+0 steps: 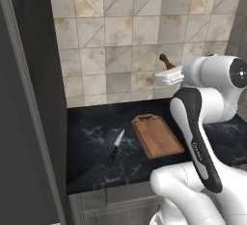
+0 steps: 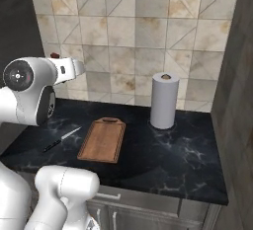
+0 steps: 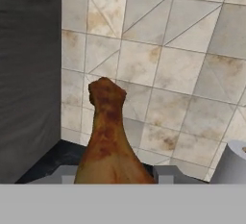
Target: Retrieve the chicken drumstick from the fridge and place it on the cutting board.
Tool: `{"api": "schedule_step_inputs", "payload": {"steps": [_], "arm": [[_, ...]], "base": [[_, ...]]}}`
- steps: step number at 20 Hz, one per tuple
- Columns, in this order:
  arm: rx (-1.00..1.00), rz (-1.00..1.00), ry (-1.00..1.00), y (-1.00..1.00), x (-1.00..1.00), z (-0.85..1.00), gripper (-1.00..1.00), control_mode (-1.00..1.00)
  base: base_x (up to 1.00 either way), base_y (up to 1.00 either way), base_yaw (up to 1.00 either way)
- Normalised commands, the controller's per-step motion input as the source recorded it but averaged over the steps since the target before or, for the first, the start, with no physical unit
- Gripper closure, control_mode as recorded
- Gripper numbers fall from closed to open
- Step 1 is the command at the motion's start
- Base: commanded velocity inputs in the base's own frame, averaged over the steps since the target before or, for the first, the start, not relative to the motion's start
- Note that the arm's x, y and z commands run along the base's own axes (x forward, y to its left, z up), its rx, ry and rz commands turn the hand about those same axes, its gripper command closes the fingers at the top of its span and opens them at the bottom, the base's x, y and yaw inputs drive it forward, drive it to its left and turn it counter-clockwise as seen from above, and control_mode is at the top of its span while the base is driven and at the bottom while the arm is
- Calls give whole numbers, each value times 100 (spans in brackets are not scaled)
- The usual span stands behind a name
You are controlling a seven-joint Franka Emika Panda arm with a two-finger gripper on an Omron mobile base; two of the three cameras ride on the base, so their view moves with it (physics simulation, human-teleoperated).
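Observation:
My gripper (image 3: 115, 175) is shut on the chicken drumstick (image 3: 108, 136), a brown club of meat that points away from the hand toward the tiled wall. In the left base view the gripper (image 1: 168, 73) hangs high above the counter, well short of the cutting board (image 1: 157, 136), with the drumstick (image 1: 166, 62) sticking up out of it. The right base view has the gripper (image 2: 68, 67) up and to the left of the cutting board (image 2: 103, 140). The reddish-brown board lies flat and bare. The fridge (image 1: 29, 122) stands as a dark grey wall on the left.
A black-handled knife (image 1: 116, 147) lies on the black marble counter (image 1: 91, 166) left of the board. A paper towel roll (image 2: 164, 100) stands upright to the board's right, near the tiled wall. A dark side panel (image 2: 237, 100) closes off the counter on the right.

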Motion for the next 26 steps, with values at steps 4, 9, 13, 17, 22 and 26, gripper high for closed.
{"api": "schedule_step_inputs", "payload": {"steps": [4,9,13,17,22,26], "arm": [[0,0,3,0,20,-5,100,-100],[0,0,13,-1,16,-10,100,-100],[0,0,13,-3,11,-19,100,-100],[0,0,4,-2,10,-34,100,-100],[-3,0,0,-8,11,-54,100,-100],[-4,0,0,-16,18,-69,100,-100]], "base": [[8,0,0],[0,0,0],[0,0,0],[0,0,0],[0,0,0],[0,0,0]]}}
